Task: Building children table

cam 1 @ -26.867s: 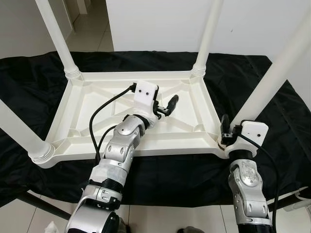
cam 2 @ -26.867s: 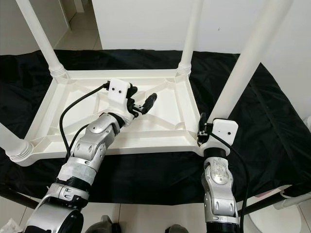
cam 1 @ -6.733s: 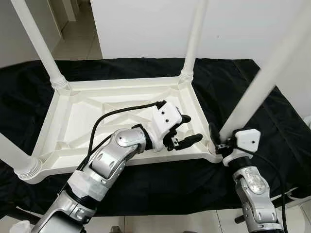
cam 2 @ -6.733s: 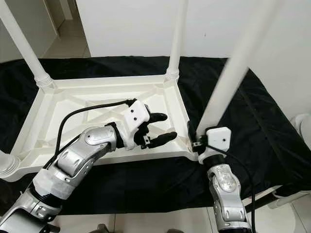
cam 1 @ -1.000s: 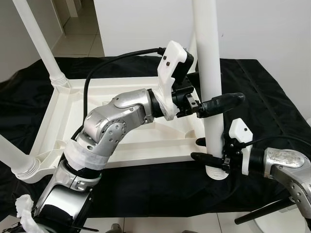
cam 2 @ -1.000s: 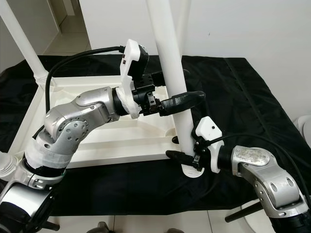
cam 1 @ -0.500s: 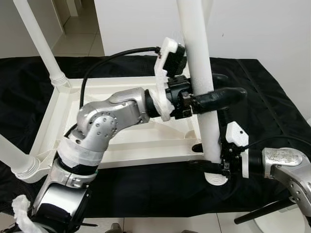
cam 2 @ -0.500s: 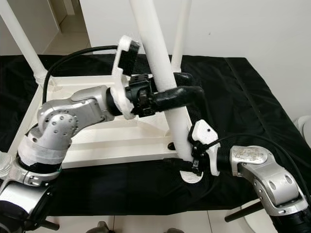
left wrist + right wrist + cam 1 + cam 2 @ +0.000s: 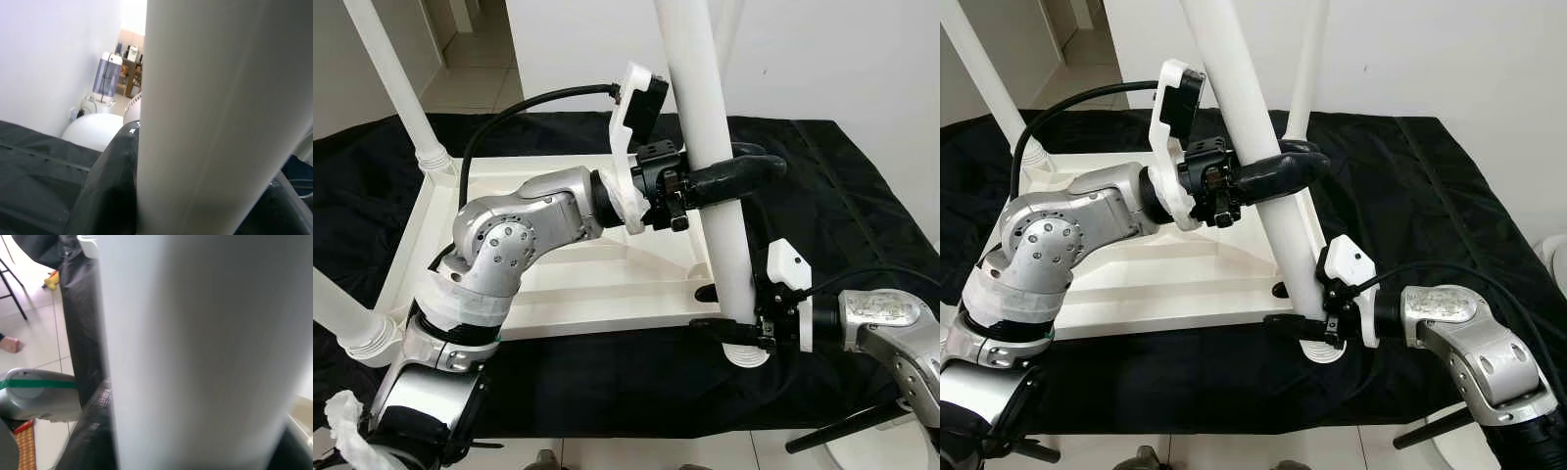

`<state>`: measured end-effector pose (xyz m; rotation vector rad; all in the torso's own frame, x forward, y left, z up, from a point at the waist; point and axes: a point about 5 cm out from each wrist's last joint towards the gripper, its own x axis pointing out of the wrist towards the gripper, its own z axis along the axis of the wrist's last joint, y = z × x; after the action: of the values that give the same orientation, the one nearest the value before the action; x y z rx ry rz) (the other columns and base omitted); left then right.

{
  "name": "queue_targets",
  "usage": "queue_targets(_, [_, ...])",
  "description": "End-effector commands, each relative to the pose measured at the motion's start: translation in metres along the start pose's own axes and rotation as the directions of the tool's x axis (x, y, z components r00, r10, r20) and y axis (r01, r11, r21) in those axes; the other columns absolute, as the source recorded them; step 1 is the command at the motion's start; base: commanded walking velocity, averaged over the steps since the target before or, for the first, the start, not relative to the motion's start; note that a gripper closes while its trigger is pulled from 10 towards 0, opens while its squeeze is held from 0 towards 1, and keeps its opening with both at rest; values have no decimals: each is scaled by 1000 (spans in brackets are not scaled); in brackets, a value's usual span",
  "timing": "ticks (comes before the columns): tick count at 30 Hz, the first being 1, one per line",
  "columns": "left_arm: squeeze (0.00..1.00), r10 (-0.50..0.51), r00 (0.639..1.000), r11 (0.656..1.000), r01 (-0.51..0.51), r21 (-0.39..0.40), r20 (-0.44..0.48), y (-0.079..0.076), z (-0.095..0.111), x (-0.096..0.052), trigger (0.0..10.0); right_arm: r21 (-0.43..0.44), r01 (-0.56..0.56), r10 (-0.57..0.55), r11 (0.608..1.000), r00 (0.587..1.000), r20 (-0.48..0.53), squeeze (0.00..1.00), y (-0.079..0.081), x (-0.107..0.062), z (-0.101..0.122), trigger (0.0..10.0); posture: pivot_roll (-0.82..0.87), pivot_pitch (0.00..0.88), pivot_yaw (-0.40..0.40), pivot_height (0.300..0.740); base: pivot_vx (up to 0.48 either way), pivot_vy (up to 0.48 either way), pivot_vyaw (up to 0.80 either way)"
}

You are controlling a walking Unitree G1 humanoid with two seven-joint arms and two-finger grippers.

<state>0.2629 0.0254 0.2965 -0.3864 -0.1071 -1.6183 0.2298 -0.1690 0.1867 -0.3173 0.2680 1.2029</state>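
Note:
A white children's table (image 9: 558, 284) lies upside down on a black cloth (image 9: 862, 225). A loose white leg (image 9: 700, 88) leans slightly left, its ribbed base (image 9: 744, 352) over the cloth just off the table's near right corner. My left gripper (image 9: 736, 176) is shut around the middle of this leg, black fingers (image 9: 1293, 164) wrapping it. My right gripper (image 9: 724, 318) is shut on the leg just above its base. The leg (image 9: 210, 112) also shows very close in the left wrist view, and the same leg (image 9: 195, 347) in the right wrist view.
Three other legs stand in their corners: far left (image 9: 396, 78), near left (image 9: 337, 304), far right (image 9: 1310, 49). A white wall rises behind. Tiled floor lies at the far left. A dark stand bar (image 9: 832, 431) and a white round object (image 9: 891, 455) sit at the lower right.
The near right leg, earlier standing in the table's corner, now hangs off it in both grippers. In the last second its top leaned left and my left gripper closed round it.

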Motion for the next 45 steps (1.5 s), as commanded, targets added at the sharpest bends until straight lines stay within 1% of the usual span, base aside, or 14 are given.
queue_targets(1, [0,-224,974,973,225,53,-6,-12,3,7,10000,23,93,-93,995,996,11,1000,-10,-1,-2,10000,-22,0,-16,740,0,0,0])
queue_targets(3, [0,-76,997,994,75,85,9,0,6,12,10000,52,155,-158,986,987,41,1000,-16,2,-3,10000,-17,0,-21,740,0,0,0])
queue_targets(13, [0,139,990,982,-141,124,30,19,16,13,10000,53,281,-284,958,956,69,1000,-28,8,-3,10000,-4,0,-30,740,0,0,0])
queue_targets(14, [0,249,968,960,-250,126,25,31,19,14,10000,54,377,-381,925,920,88,0,-36,12,-2,10000,6,0,-40,740,0,0,0])
queue_targets(18, [0,436,899,888,-436,148,34,50,28,17,10000,94,553,-561,828,815,145,0,-48,25,3,10000,15,0,-49,740,0,0,0])
queue_targets(24, [0,520,853,833,-519,190,50,57,30,21,10000,119,635,-646,763,740,187,0,-51,39,11,10000,18,0,-53,740,0,0,0])
queue_targets(26, [0,579,811,785,-582,211,83,62,33,28,10000,166,724,-742,669,640,199,0,-58,49,19,10000,26,0,-65,740,0,0,0])
queue_targets(27, [0,579,811,785,-582,211,83,62,33,28,10000,166,724,-742,669,640,199,0,-58,49,19,10000,26,0,-65,740,0,0,0])
queue_targets(28, [0,602,793,763,-606,226,96,63,35,32,10000,171,765,-783,620,591,194,0,-61,52,22,10000,25,0,-65,740,0,0,0])
queue_targets(30, [0,602,793,763,-606,226,96,63,35,32,10000,171,765,-783,620,591,194,0,-61,52,22,10000,25,0,-65,740,0,0,0])
queue_targets(32, [0,616,778,745,-627,229,124,62,38,39,10000,153,837,-848,526,501,173,0,-67,58,24,10000,24,0,-63,740,0,0,0])
queue_targets(33, [0,616,778,745,-627,229,124,62,38,39,10000,153,837,-848,526,501,173,0,-67,58,24,10000,24,0,-63,740,0,0,0])
queue_targets(38, [0,622,768,733,-640,230,152,58,42,49,10000,137,908,-914,395,373,159,0,-73,70,29,10000,31,0,-61,740,0,0,0])
queue_targets(45, [0,619,768,731,-640,238,165,56,44,55,10000,85,927,-922,365,348,171,0,-73,78,32,10000,36,0,-62,740,0,0,0])
